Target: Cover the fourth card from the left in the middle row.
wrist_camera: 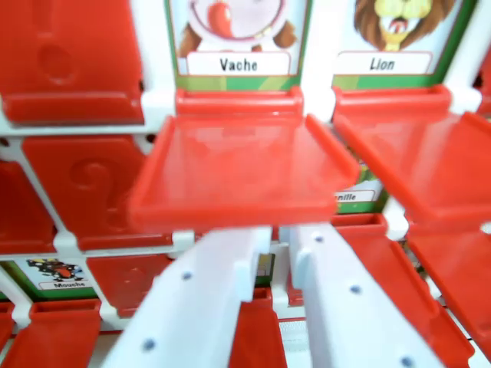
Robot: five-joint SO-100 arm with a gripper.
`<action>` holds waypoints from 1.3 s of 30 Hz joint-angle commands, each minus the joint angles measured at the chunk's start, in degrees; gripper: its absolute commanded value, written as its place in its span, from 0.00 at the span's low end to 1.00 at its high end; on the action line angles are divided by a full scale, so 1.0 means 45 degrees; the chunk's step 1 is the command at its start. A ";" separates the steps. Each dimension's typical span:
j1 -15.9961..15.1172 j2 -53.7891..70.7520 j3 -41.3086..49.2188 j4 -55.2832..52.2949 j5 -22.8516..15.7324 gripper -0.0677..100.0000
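A: Wrist view, quick pass. What's in front?

B: Two white plastic fingers [201,303] come up from the bottom edge, a narrow gap between them, so slightly spread, pinching nothing. Gripper [270,247] tips sit just under the front lip of a red plastic flap [239,170] that is tilted out towards the camera, roughly flat.

A: Touching it?

B: Can't tell. The tips overlap its edge in the picture, contact unclear.

A: Card under that flap?

B: Hidden. Just past the flap's right corner a sliver of a card label ending "nille" [349,197] shows.

A: Row above?

B: Two picture cards are uncovered: a card labelled "Vache" [238,63] right above the flap's hinge, and a card labelled "Lion" [382,63] to the wrist view's right. Top left, a closed red flap [69,57] with an embossed mark.

A: Sides?

B: Right, a second red flap [418,157] is tilted out like the first. Left, a closed red flap with a raised question mark [88,184]. Lower left, a small card labelled "Mouche" [55,276] shows. White plastic frame [157,100] between the cells.

A: Desk?

B: Not visible.
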 commanded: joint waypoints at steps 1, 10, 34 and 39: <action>-0.0312 0.0078 -0.1992 -0.0332 0.0098 0.00; -0.0449 0.0371 -0.2285 0.0156 0.0215 0.00; -0.0059 0.8418 0.0273 0.5645 -0.0098 0.00; 0.0098 0.8945 0.0117 0.6074 0.0039 0.00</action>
